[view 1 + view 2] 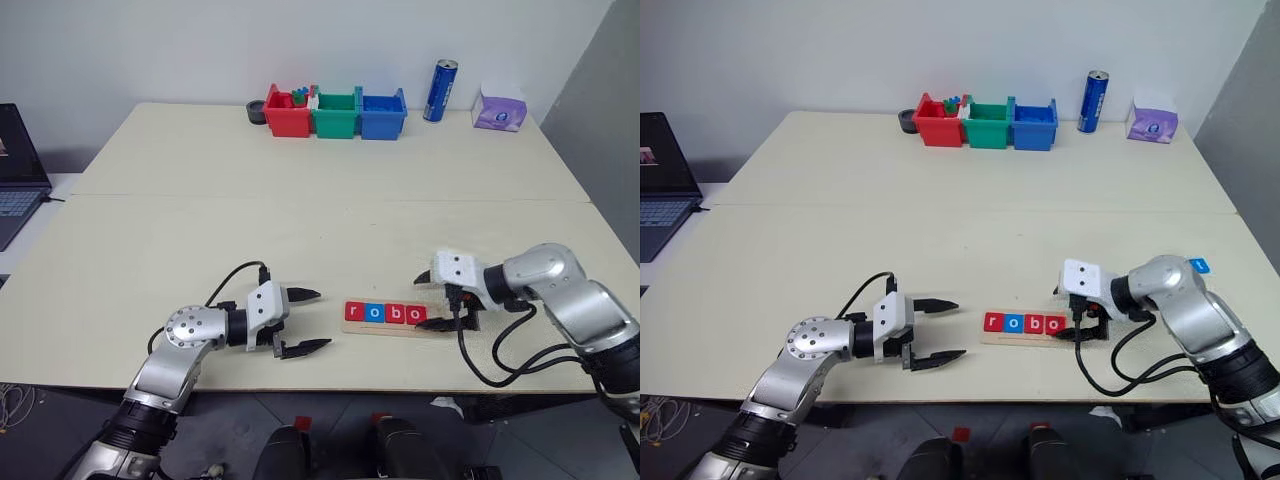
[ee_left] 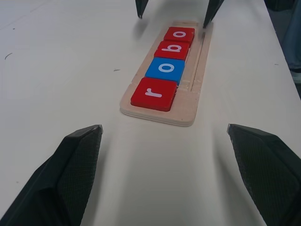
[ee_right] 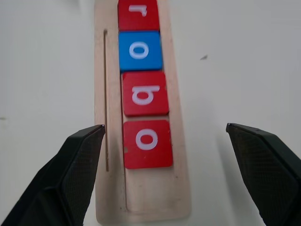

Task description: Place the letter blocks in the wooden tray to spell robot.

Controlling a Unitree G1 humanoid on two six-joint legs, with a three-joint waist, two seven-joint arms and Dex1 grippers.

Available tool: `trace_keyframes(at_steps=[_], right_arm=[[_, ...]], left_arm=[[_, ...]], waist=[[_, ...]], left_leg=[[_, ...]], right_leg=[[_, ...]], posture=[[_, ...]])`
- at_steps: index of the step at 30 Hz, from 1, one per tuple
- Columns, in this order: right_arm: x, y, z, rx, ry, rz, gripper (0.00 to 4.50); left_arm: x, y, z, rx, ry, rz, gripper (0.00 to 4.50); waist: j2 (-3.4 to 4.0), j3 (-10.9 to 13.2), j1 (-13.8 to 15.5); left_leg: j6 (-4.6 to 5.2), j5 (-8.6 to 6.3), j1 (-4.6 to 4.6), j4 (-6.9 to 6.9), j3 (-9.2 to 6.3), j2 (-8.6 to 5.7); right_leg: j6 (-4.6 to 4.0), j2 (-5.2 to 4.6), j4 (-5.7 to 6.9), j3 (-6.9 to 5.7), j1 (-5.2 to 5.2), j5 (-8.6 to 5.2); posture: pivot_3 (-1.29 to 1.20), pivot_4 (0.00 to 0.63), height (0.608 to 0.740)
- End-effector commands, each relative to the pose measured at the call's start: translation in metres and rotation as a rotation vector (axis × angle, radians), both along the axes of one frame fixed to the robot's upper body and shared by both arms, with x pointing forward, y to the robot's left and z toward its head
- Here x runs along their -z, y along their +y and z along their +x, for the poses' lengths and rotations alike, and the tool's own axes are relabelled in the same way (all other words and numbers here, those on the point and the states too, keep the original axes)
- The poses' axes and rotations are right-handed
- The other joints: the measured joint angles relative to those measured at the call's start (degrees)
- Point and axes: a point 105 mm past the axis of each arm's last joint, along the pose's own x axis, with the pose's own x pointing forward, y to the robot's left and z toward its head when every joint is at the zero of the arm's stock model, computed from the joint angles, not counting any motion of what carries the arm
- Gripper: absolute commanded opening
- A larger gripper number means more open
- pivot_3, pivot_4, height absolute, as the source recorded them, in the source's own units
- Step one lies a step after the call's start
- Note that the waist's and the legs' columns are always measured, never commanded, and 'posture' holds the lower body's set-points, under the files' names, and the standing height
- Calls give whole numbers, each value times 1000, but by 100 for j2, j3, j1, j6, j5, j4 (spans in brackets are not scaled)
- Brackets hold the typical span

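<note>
The wooden tray (image 1: 351, 325) lies near the table's front edge. Four letter blocks lie in it in a row: a red r (image 2: 153, 93), a blue o (image 2: 165, 69), a red b (image 2: 172, 49) and a red o (image 3: 147, 143). The tray's right end (image 3: 150, 200) is bare wood. A small blue tile (image 1: 1200, 265) lies on the table beyond my right forearm. My right gripper (image 3: 164, 127) hovers open over the red o, its fingers wide on either side of the tray. My left gripper (image 1: 322, 319) is open just left of the tray, pointing at it, with nothing between its fingers.
Red (image 1: 287, 115), green (image 1: 335, 115) and blue (image 1: 383, 115) bins stand at the table's far edge, with a blue can (image 1: 440, 90) and a purple tissue box (image 1: 499, 108) to their right. A laptop (image 1: 15, 170) sits off the left side.
</note>
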Motion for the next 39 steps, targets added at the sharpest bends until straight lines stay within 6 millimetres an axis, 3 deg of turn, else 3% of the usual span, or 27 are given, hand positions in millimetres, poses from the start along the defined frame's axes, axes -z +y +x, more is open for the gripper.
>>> trace_keyframes(at_steps=[1,10,11,21,31,39], right_arm=[[-4,-9,-8,41,-32,13,3536],[19,-22,-11,124,-36,-31,173],[21,-23,-9,124,-40,-42,23],[28,-16,-5,99,-42,-64,23],[23,-1,-1,70,-52,-25,23],[18,-3,2,82,-81,-31,23]], left_arm=[[-7,-4,-2,14,-30,-12,4500],[-8,-4,-1,18,-30,-6,4500],[-8,-4,-1,19,-30,-5,4500],[-7,-2,0,9,-33,-1,4500],[-5,-3,-2,10,-29,-6,4500],[-6,-5,-2,14,-32,-6,4500]], waist=[[0,0,8],[1,0,-15],[1,0,-14],[0,0,-8],[0,0,-6],[0,0,-5]], left_leg=[[0,0,-1,0,1,0],[0,0,4,1,6,0],[0,0,4,1,6,0],[0,0,3,1,6,0],[0,0,2,1,5,-1],[0,0,2,1,6,-1]], right_leg=[[0,0,-1,-1,0,0],[8,2,2,6,0,-4],[9,2,1,6,0,-5],[23,2,1,6,0,-13],[13,1,1,5,0,-8],[5,1,1,5,0,-3]], posture=[[0,150,740],[0,150,740],[0,150,740],[0,150,740],[0,150,740],[0,150,740]])
